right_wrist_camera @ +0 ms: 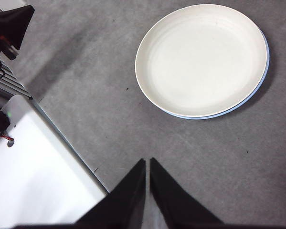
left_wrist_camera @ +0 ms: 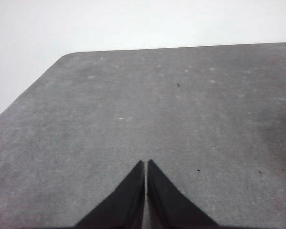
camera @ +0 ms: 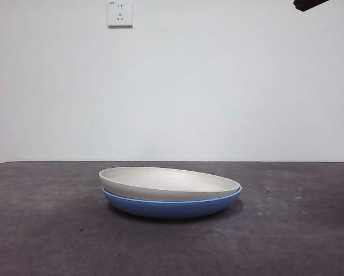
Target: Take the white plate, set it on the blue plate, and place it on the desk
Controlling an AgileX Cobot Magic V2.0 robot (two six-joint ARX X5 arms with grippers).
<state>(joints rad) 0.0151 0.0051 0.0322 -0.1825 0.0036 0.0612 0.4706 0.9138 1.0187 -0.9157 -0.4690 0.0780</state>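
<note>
Both pincers are closed and empty. Right pincer (right_wrist_camera: 147, 164) hangs above the desk (right_wrist_camera: 190, 157), the white plate (right_wrist_camera: 202, 59) ahead of it, nested on the blue plate (right_wrist_camera: 264, 78); left pincer (left_wrist_camera: 145, 167) sees neither, so right is nearer.

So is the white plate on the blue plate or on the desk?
On the blue plate: the white plate sits nested in it, slightly tilted, blue rim showing underneath.
</note>
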